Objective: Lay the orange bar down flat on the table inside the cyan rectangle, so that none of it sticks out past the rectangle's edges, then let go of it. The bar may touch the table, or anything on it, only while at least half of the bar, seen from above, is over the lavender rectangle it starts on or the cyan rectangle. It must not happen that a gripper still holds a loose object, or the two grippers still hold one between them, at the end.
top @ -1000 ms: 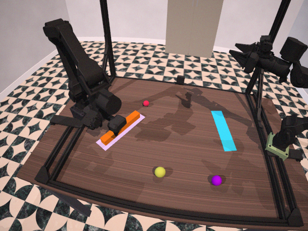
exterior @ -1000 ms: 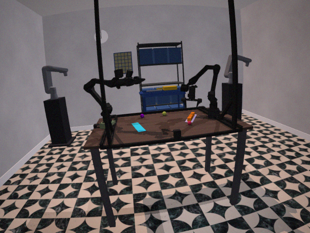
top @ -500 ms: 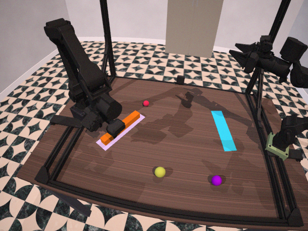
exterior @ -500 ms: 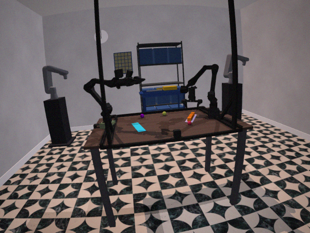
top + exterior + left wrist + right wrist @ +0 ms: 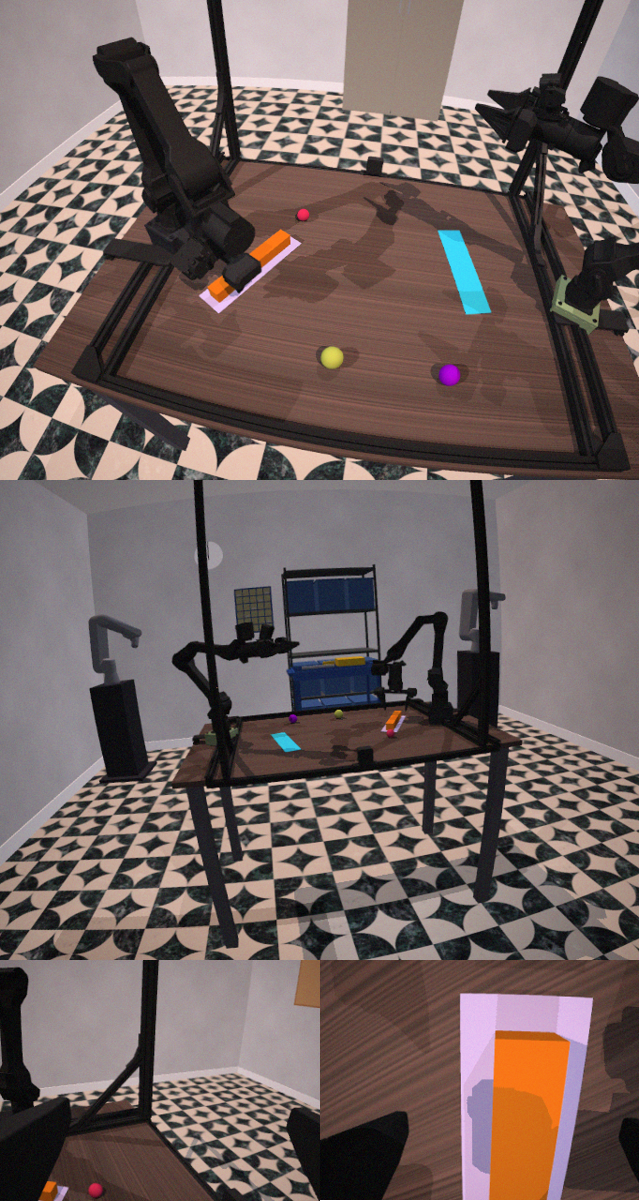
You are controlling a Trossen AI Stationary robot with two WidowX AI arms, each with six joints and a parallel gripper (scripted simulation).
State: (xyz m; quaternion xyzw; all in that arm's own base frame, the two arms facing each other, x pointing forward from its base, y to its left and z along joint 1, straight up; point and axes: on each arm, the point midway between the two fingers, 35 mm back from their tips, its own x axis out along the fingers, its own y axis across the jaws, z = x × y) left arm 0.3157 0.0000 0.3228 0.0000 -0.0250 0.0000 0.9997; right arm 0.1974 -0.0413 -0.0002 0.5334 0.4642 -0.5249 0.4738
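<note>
The orange bar lies flat on the lavender rectangle at the table's left side; it also shows in the right wrist view and in the exterior view. My right gripper is open, pointing down just above the bar's near half, with one finger on each side of the bar and not touching it. The cyan rectangle lies bare at the right side of the table. My left gripper is open and empty, high in the air above the far right corner.
A red ball lies just beyond the bar's far end. A yellow ball and a purple ball lie near the front edge. Black frame posts stand at the table's corners, and a raised rail runs around the table.
</note>
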